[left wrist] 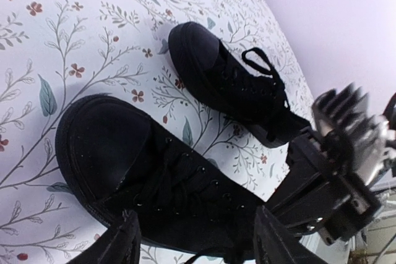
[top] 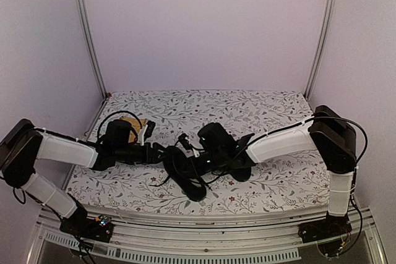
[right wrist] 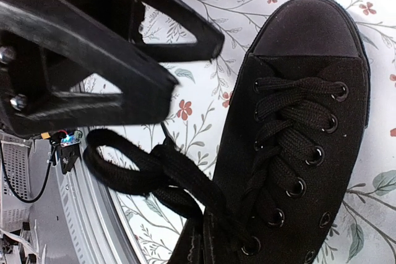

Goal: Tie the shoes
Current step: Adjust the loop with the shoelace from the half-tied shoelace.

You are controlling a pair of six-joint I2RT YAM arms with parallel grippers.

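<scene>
- Floral cloth [top: 185, 104]: covers the table; both arms reach in to its middle.
- Shoes: nearer shoe [left wrist: 136, 165] and farther shoe [left wrist: 223, 78] rest on the cloth, apart, soles down.
- Left gripper [left wrist: 195, 214]: fingers [left wrist: 127, 242] spread wide. They straddle the laced throat of the nearer shoe, and no grip is seen.
- Right gripper [right wrist: 189, 66]: fingers pressed together, low and to the left of a shoe's eyelets. Whether a lace is pinched cannot be told.
- Lace loop [right wrist: 124, 168]: stands up beside that shoe's laces, just above the closed fingers.
</scene>
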